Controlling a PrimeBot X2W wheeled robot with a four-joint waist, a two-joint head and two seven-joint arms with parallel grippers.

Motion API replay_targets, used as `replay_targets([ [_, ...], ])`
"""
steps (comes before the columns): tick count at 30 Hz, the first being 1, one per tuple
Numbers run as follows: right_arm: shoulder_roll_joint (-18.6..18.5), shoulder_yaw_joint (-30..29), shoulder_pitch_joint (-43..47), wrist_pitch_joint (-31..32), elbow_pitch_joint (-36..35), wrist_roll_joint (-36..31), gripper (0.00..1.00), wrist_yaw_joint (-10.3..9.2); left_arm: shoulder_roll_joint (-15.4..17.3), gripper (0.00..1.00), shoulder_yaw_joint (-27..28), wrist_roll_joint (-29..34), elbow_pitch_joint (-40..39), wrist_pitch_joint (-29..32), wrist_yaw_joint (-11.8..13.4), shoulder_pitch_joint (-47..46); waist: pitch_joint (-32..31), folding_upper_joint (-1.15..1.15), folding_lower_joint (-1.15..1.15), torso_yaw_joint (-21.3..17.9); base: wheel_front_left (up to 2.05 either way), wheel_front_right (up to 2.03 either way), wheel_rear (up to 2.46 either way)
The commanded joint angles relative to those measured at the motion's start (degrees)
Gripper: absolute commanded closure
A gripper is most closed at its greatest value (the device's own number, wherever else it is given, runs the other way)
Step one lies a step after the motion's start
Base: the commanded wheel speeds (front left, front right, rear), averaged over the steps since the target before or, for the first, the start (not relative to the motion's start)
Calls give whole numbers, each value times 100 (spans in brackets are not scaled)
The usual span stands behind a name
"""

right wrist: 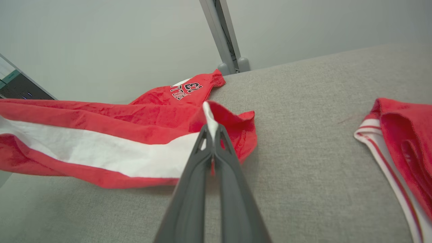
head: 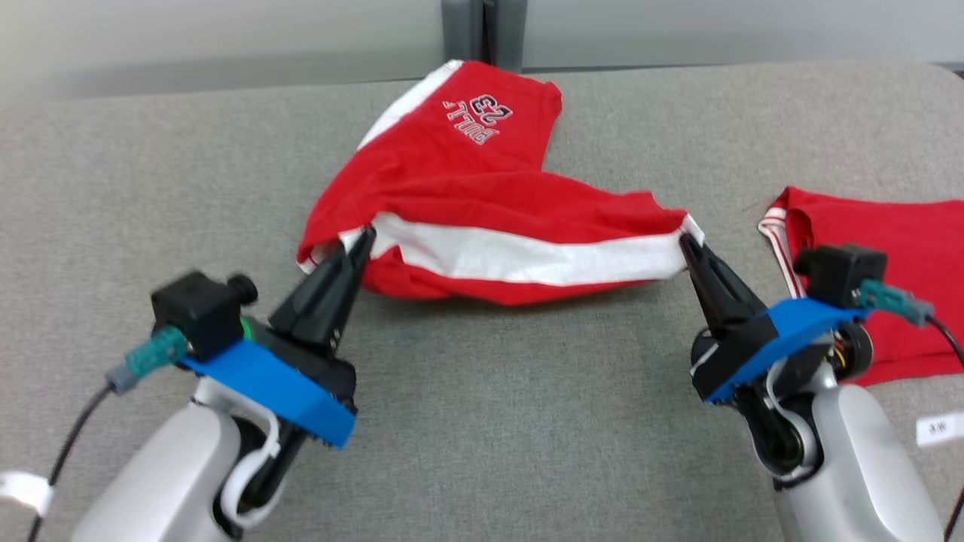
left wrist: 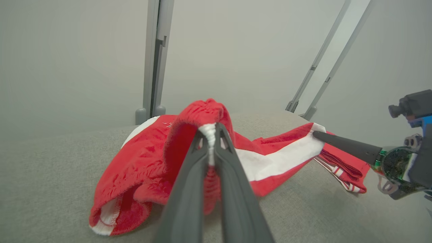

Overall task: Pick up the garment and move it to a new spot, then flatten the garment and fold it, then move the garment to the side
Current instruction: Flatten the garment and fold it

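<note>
**Head view: red garment (head: 467, 188) stretched between my two grippers**

The grey table (head: 482, 421) is the largest thing before me. The garment lies on its middle part. The far leg, the one with the printed lettering (head: 482, 117), rests flat near the far edge, and the near edge with the white stripe (head: 527, 260) is raised a little off the surface. A second red garment (head: 896, 241) lies to my right, apart from the first one.

My left gripper (head: 365, 239) is pressed together on the left end of the stripe. In the left wrist view a bunch of cloth sits between the fingers. My right gripper (head: 687, 242) pinches the right end in the same way.

I judge that I am in the step of carrying and spreading the garment, and that folding is not yet begun. The next move calls for both pinches to hold while I pull evenly, so the stripe stays tight. Then I lay the cloth down flat, away from the second garment.
</note>
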Motion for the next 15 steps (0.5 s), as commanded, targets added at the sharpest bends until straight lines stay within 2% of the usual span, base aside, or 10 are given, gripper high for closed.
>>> replay_targets([
  [1,-1,-48,204,-63,-91,34,100,0,-14,100,-19,-29,-93,-87,58,176,-125,0,1,-6,0,0,0],
  [8,-1,-296,1289,-45,-937,251,100,0,63,100,-189,-45,-754,-351,348,1246,-772,0,1,58,0,0,0],
  [15,0,-498,2576,192,-2295,802,100,0,382,100,-230,26,-1898,-336,902,2220,-1012,0,1,104,0,0,0],
])
